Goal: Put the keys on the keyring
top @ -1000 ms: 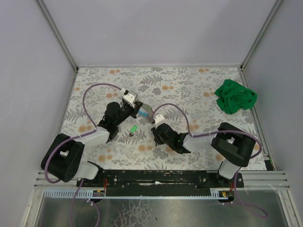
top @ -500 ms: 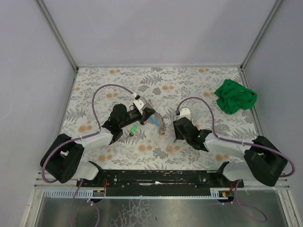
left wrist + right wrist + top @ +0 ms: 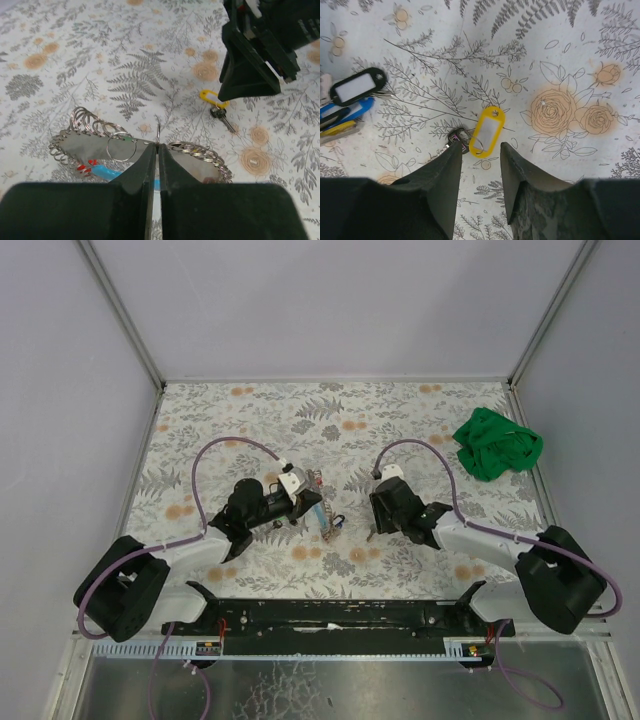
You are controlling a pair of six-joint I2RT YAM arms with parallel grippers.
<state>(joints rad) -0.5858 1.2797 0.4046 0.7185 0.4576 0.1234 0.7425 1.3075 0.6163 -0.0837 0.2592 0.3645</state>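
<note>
On flowered tabletop (image 3: 560,60), oblong yellow-tagged metal key (image 3: 485,131)

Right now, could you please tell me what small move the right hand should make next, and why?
Probably lower the right hand and close on the yellow-tagged key: it stands open with the tag lying ungripped on the table just ahead of it, and the left hand is shut on the keyring bundle.

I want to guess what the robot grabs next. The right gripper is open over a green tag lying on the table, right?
Not quite: the tag is yellow, not green, as the right wrist view shows. The rest is right: the right gripper is open over it, and the tag lies on the table.
</note>
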